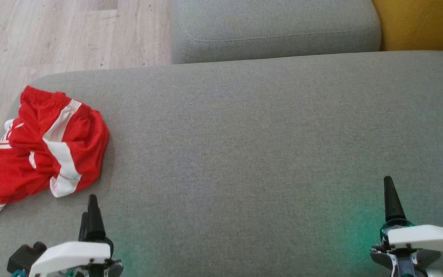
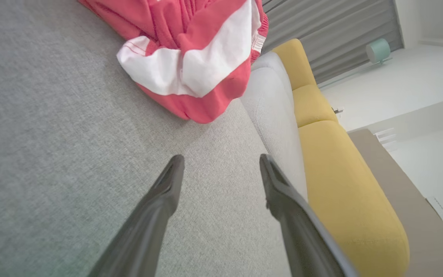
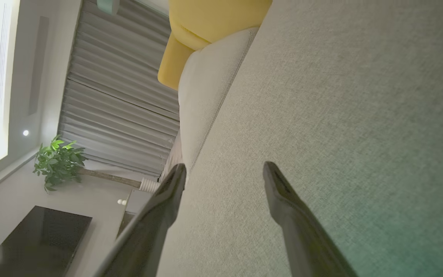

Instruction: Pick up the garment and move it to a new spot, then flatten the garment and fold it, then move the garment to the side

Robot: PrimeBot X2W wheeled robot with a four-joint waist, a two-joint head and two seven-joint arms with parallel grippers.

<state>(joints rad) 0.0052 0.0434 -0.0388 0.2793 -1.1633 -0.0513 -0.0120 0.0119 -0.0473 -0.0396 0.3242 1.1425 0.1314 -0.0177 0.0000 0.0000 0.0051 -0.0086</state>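
Most of the head view is taken up by a big grey seat cushion (image 1: 267,154), so that's pretty much the whole work surface. Pale wooden floor (image 1: 52,34) can be seen past its far left corner, a smaller grey cushion (image 1: 275,27) is butted up against its far edge, and a bit of yellow upholstery (image 1: 421,23) is tucked in at the far right. The garment (image 1: 48,146), red shorts with white stripes, is left crumpled in a heap at the left end of the big cushion, right up by the edge. Nothing is being held by either arm. The left gripper (image 1: 89,209) is parked just short of the heap, near it but not touching, and in its wrist view its two fingers are spread well apart with the fabric lying ahead of them. The right gripper (image 3: 224,169) is kept well away on the right side of the cushion, fingers also spread wide over bare grey fabric, where a faint green glow is cast.
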